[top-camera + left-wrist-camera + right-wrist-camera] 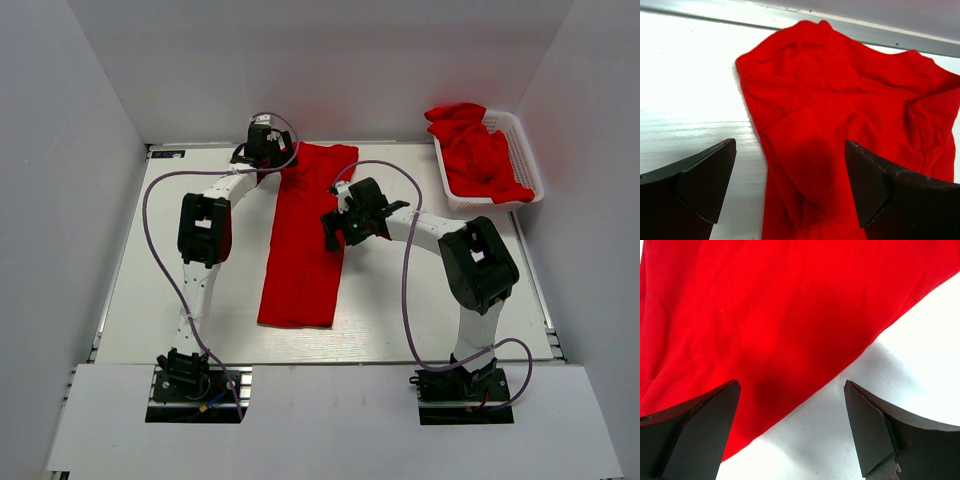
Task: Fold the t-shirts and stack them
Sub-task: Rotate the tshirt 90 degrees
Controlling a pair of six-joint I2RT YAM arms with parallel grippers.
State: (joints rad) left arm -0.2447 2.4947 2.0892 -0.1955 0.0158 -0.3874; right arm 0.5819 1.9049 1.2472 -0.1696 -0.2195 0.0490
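One red t-shirt (305,240) lies on the white table (190,320) as a long narrow strip running from back to front. My left gripper (272,165) hovers open over the strip's rumpled far-left corner. In the left wrist view the t-shirt (840,90) fills the right side, and the left gripper (790,145) holds nothing between its dark fingers (705,180). My right gripper (333,232) stands open at the strip's right edge, about midway along. In the right wrist view the right gripper (790,385) straddles the cloth edge of the t-shirt (765,315).
A white lattice basket (527,150) sits at the back right with more red t-shirts (480,155) heaped in it. White walls close in the table on three sides. Bare table (920,355) shows to the right of the strip.
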